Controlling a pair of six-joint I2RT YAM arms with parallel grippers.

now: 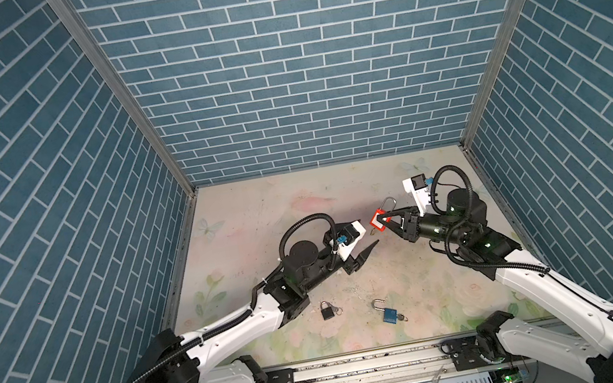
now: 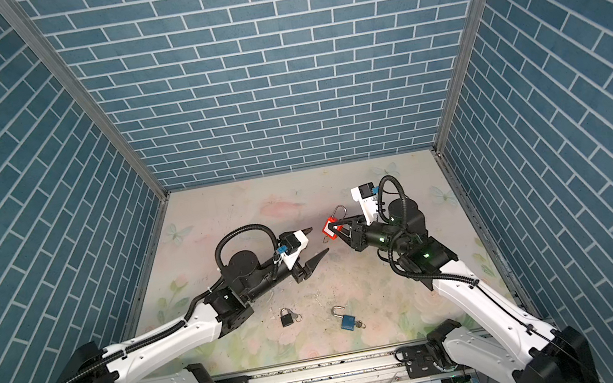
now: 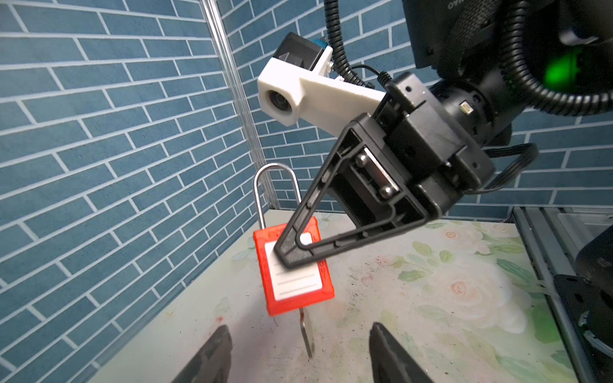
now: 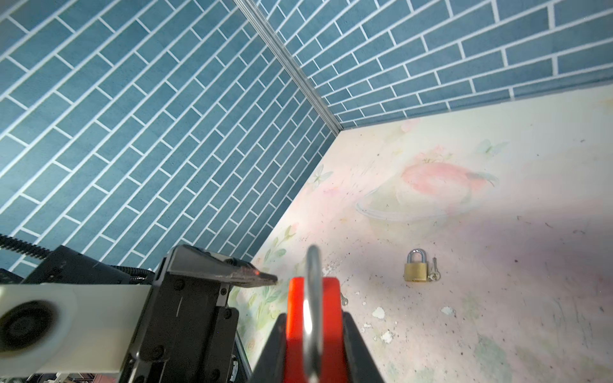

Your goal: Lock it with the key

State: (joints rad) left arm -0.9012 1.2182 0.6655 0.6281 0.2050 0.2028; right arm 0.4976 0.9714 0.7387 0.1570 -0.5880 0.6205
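- R claw (image 1: 382,222): pinching red padlock (image 1: 375,222) across its front and back faces. One finger lies over the white label (image 3: 293,285). Same grip seen in both top views and the L wrist view.
- Red padlock held up over tabletop (image 1: 258,217), right of centre, between the two arms. Roughly upright in L wrist view.
- Shackle (image 3: 273,185) on top, silver. One leg goes into the body; the other is hidden behind the R claw's finger, so can't tell if it is seated.
- Key (image 3: 306,335): sticks out of the padlock's underside, hanging down. Nothing is gripping it.
- L claw (image 2: 318,239): spread wide, tips pointing at the padlock's lower end. In the L wrist view the key sits in the gap between the two fingers (image 3: 215,354), touching neither.
- R wrist view: red body clamped between the dark fingers, shackle edge-on down the middle, blurred because it is so close.
- Black padlock (image 1: 327,310): flat on tabletop near the front, just by the L arm, small key at its side.
- Blue padlock (image 1: 388,315): flat on tabletop, near the black one, to its right. Key in its base.
- Brass padlock (image 4: 415,268): flat on tabletop, key just beside it. Seen in R wrist view only.
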